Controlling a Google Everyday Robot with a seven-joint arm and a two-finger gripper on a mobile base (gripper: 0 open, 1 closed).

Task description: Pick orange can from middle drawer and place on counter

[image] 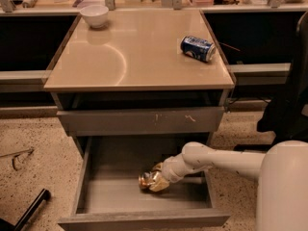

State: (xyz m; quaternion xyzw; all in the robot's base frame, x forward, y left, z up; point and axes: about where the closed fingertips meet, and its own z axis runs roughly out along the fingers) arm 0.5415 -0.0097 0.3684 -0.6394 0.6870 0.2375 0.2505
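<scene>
Evidently, the orange can (152,182) lay on the floor of the open middle drawer (96,196), right of centre, below the desk (134,57). The gripper (162,175) met its right side. Whether it had clamped the can could not be told.

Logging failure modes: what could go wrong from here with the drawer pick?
The gripper is at the orange can in the middle drawer; its crumpled sides may slip. Lifting out, it could strike the drawer front above. The blue can lies sideways on the counter; a bump might roll it.
</scene>
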